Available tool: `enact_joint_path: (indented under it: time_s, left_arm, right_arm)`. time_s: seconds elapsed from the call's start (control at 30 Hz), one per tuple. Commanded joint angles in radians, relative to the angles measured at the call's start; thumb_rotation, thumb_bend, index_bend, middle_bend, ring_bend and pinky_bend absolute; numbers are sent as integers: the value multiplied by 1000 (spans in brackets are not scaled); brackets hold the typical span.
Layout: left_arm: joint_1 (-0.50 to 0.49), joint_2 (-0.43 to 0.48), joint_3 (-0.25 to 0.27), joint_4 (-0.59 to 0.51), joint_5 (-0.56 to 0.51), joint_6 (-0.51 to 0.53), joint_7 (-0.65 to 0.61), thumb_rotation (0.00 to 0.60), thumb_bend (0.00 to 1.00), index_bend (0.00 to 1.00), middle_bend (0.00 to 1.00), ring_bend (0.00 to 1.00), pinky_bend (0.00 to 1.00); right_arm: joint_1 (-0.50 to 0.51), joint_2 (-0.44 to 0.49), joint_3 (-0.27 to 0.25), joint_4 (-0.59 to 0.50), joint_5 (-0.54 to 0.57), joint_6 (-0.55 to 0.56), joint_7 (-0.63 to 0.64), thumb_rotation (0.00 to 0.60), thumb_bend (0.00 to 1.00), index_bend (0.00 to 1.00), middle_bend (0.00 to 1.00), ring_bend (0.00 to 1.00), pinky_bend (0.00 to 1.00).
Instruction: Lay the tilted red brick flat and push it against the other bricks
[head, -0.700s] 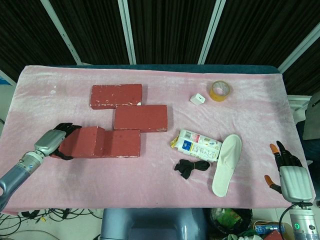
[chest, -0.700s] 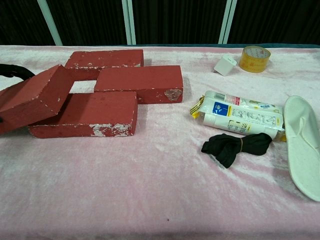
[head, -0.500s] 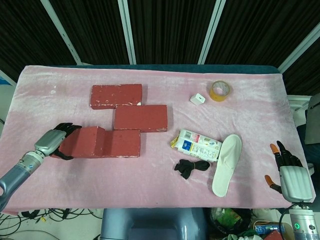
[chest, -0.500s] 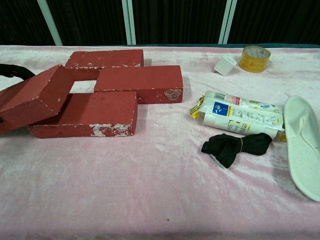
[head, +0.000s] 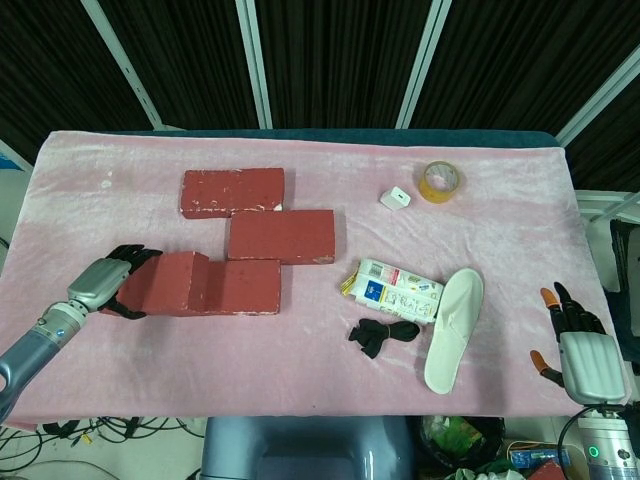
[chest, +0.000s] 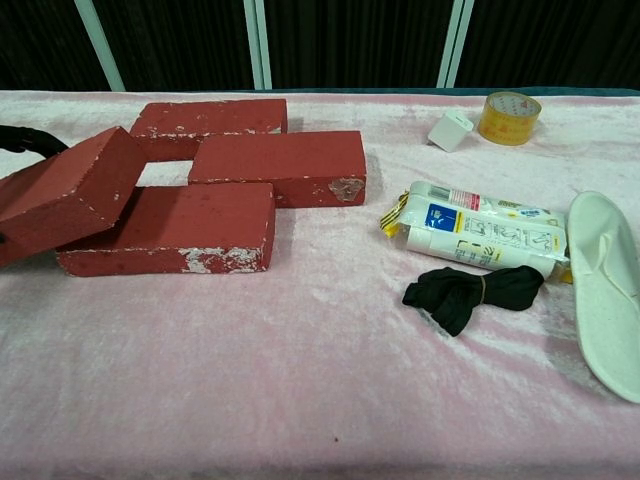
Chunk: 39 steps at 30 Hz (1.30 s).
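The tilted red brick (head: 165, 283) leans with its right end up on a flat red brick (head: 243, 287) at the front left of the pink cloth. In the chest view the tilted red brick (chest: 65, 205) slopes down to the left over the flat brick (chest: 175, 225). My left hand (head: 105, 280) grips its left end, with dark fingers (chest: 20, 140) curled over the far edge. Two more flat bricks (head: 232, 192) (head: 281, 236) lie behind, only the nearer one set to the right. My right hand (head: 575, 345) hangs off the table's front right edge, fingers apart and holding nothing.
Right of the bricks lie a printed packet (head: 393, 289), a black band (head: 383, 335) and a white slipper (head: 453, 328). A tape roll (head: 439, 181) and a small white box (head: 396, 198) sit at the back right.
The tilted brick has stayed where it was in my left hand. The right hand has not moved.
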Motion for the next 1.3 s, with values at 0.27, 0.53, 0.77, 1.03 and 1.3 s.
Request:
enact_joint_path:
  time_s: [0.27,0.53,0.77,1.03,1.3]
  left_arm:
    - [2,5,-1,-5,-3,2,5,600,23,147,177,0,0]
    - [-19,90,-45,-63,-49,-4,82,600,36,150,180,0,0]
    - [-115,229,-129,-219,-222,-168,289,600,37,159,183,0,0]
    - [-246,232,-179,-216,-454,-377,434,600,37,160,184,0,0]
    - [-349,117,-145,-72,-610,-449,579,600,38,165,184,0,0]
  right_arm:
    - [0,1,1,-3,3,-2,-3,600,148,90,11,150,242]
    - [-1,1,0,-6,6,-5,-7,600,148,90,11,150,242]
    - [-1,0,0,-8,10,-8,-13,600,147,90,11,150,242]
    - [-2,1,2,-11,16,-11,-15,600,148,89,11,150,242]
    - [-1,4,6,-9,26,-15,-9,600,148,89,11,150,242]
